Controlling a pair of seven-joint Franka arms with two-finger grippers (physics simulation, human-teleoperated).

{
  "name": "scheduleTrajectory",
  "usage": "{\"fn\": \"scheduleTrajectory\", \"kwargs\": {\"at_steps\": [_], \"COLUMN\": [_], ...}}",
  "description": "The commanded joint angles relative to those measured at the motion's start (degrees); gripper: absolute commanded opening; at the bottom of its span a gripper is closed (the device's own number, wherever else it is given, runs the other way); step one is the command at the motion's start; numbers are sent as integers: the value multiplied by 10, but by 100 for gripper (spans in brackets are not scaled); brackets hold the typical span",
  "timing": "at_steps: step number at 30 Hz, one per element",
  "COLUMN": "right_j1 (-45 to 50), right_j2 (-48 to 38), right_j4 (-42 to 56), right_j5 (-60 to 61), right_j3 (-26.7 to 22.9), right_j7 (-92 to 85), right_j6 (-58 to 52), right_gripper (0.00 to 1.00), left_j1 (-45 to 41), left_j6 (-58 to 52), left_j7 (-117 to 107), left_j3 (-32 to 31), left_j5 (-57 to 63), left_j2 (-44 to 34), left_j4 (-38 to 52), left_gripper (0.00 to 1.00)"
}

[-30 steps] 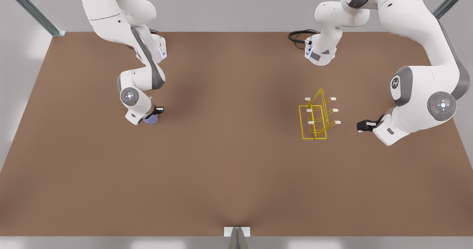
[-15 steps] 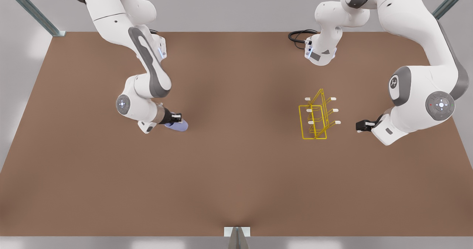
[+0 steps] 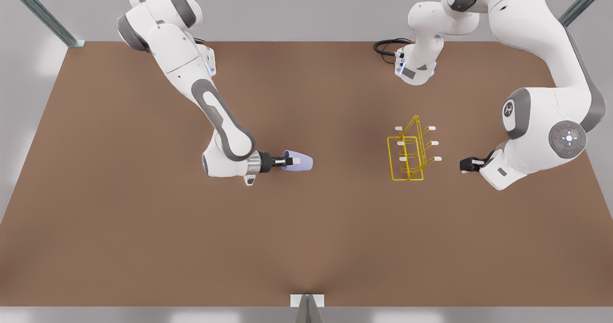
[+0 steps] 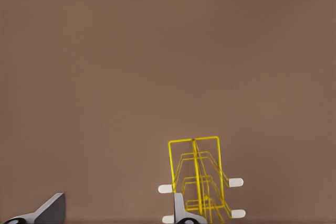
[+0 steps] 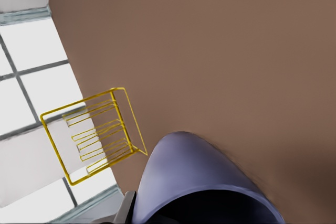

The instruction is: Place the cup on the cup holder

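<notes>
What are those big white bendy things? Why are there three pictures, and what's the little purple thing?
Those are two robot arms, drawn by a computer simulation. The big picture looks down on the brown table from a camera off the arms. The other two pictures come from small cameras on each arm's wrist. The right gripper, on the front view's left, has its fingers shut on the cup, which is tipped sideways. The yellow wire cup holder stands on the table. The left gripper waits beside it with its fingers open.
</notes>
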Motion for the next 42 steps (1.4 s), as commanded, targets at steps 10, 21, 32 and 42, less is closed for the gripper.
{"fn": "scheduleTrajectory", "kwargs": {"at_steps": [10,21,32,42], "right_j1": [43,38,-4,-166], "right_j2": [147,187,151,-141], "right_j4": [150,173,123,40], "right_j5": [179,174,145,-485], "right_j3": [3,1,-9,-120], "right_j7": [-310,-327,-337,-61], "right_j6": [-35,-32,-44,-254], "right_gripper": [21,76,79,100], "left_j1": [1,0,0,-24], "left_j6": [7,7,7,59], "left_j7": [-2,-2,-2,-710], "left_j3": [0,0,0,-156], "left_j5": [0,-4,-3,-51], "left_j2": [5,5,6,-19], "left_j4": [0,0,0,1], "left_gripper": [100,100,100,100]}}
